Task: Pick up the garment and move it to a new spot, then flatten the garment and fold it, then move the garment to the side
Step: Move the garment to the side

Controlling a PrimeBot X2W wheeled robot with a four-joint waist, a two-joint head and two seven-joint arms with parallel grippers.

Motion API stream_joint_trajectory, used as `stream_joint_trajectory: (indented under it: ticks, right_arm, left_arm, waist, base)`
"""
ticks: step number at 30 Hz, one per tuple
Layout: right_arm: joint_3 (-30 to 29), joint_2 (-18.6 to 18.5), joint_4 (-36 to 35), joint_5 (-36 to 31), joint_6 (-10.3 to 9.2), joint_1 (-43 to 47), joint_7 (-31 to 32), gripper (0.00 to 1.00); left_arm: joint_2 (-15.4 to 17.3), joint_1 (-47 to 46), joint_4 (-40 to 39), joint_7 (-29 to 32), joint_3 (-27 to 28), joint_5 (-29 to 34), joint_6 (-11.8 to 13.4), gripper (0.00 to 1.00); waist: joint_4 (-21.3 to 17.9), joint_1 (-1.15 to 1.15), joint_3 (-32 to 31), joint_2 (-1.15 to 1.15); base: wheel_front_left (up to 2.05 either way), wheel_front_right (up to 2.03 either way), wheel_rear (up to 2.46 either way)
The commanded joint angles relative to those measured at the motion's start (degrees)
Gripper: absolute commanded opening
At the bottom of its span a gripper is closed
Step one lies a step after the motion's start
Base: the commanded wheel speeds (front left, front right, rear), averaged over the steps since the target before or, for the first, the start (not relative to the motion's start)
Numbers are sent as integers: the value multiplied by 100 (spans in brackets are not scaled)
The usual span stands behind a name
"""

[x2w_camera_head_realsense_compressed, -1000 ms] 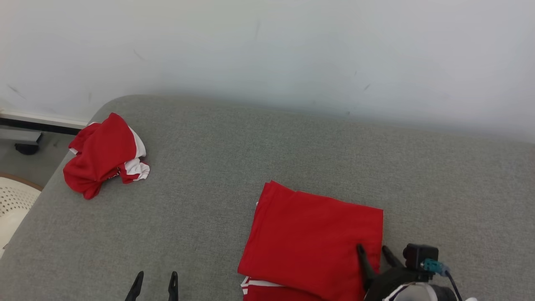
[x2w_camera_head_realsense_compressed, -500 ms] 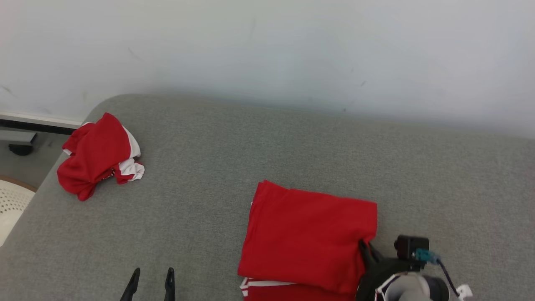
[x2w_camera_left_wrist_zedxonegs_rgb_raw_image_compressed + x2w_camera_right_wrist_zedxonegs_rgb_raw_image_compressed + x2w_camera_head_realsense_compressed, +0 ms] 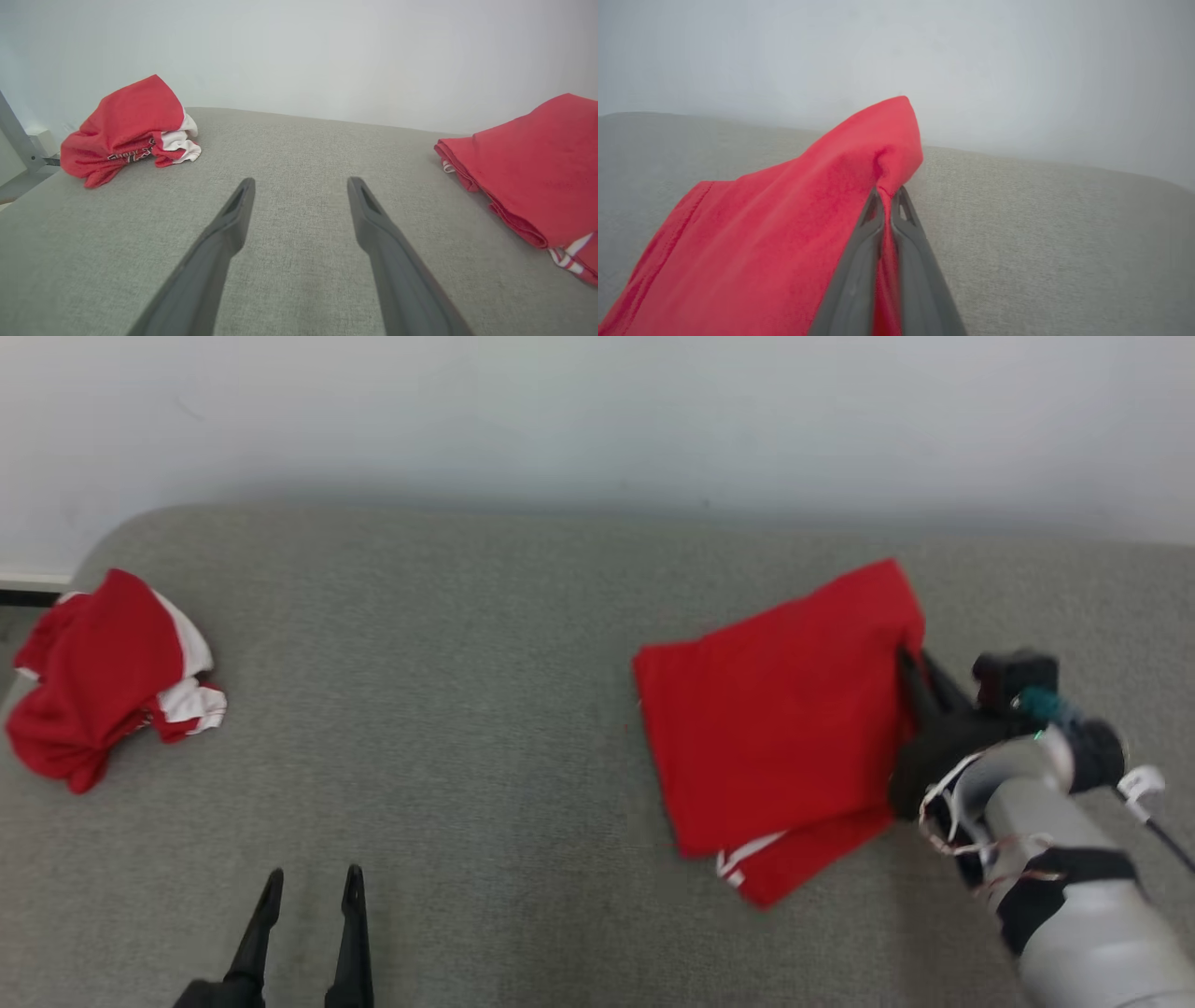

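Note:
The folded red garment [image 3: 775, 728] with white trim lies on the grey padded surface [image 3: 467, 663], right of centre. My right gripper [image 3: 910, 661] is shut on its far right corner, and that corner is lifted a little. In the right wrist view the fingers pinch a fold of the garment [image 3: 784, 224] at the right gripper [image 3: 889, 192] tips. My left gripper [image 3: 313, 887] stands open near the front edge with nothing between its fingers. The left gripper [image 3: 301, 183] points across bare surface, with the folded garment [image 3: 537, 168] to its right.
A second, crumpled red and white garment [image 3: 93, 681] sits at the surface's far left corner, also seen as the crumpled garment [image 3: 126, 126] in the left wrist view. A pale wall [image 3: 597, 411] runs behind the surface.
My right gripper has shut on the folded garment's right corner and dragged it away from the front edge, turning it. The head view has shifted. The left gripper stays open.

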Motion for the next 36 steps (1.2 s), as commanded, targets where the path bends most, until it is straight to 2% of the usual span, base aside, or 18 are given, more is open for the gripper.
stream_joint_trajectory:
  ticks: [1, 11, 12, 21, 29, 36]
  right_arm:
    - [30, -120, -18, -77, -10, -155, -4, 0]
    - [316, -1113, 343, -325, -10, -1140, -4, 0]
    - [316, -1113, 343, -325, -10, -1140, -4, 0]
    - [538, -1892, 590, -456, -10, -1915, 45, 0]
    - [694, -2205, 698, -642, -10, -2475, 121, 0]
    - [665, -2253, 846, -730, -10, -2640, 113, 0]
  left_arm:
    - [-3, -136, -36, -18, -3, 3, 0, 100]
    - [-2, -639, -336, -18, 107, 255, -73, 100]
    - [-2, -639, -336, -18, 107, 255, -73, 100]
    - [41, -859, -594, -18, 216, 417, -114, 100]
    - [97, -847, -788, -18, 271, 430, -111, 100]
    - [124, -894, -839, -18, 284, 431, -111, 100]
  waist:
    - [-393, -1, 426, -1]
    - [-698, -1, 1121, -1]
    - [-698, -1, 1121, -1]
    - [-811, -1, 1551, -1]
    - [-926, -1, 1791, -1]
    - [-952, -1, 1861, -1]
  base:
    - [0, 0, 0]
    - [0, 0, 0]
    - [0, 0, 0]
    - [0, 0, 0]
    - [0, 0, 0]
    - [0, 0, 0]
